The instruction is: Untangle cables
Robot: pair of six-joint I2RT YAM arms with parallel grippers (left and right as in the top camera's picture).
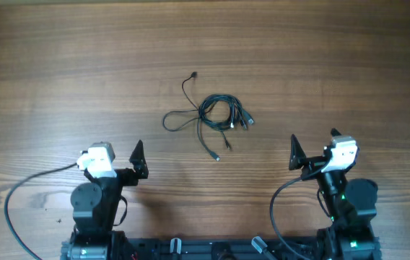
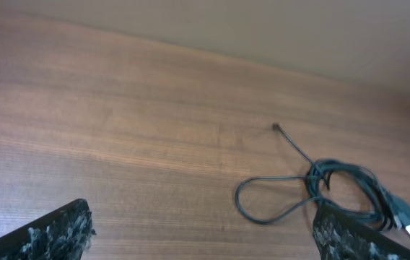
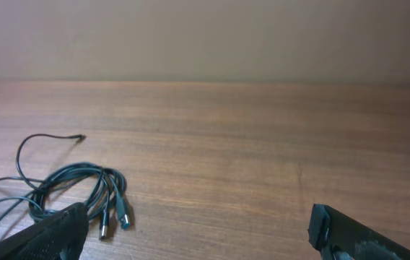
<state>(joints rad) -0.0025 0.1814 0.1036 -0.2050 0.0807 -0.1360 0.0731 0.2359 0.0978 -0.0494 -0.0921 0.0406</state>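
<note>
Cables (image 1: 218, 115) lay in a tangled bunch mid table (image 1: 349, 58), ahead of & betw. both arms, touching neither. Left gripper (image 2: 201, 238) & right gripper (image 3: 198, 238): jaws wide apart, nothing held. In wrist views, fingers hid part of the bundle. Plug ends were tiny; which cord crossed which couldn't be made out.

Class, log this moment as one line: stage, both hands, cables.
stage: no grasp yet | left hand: open, empty | right hand: open, empty | cables: tangled, lying loose ahead of both hands
</note>
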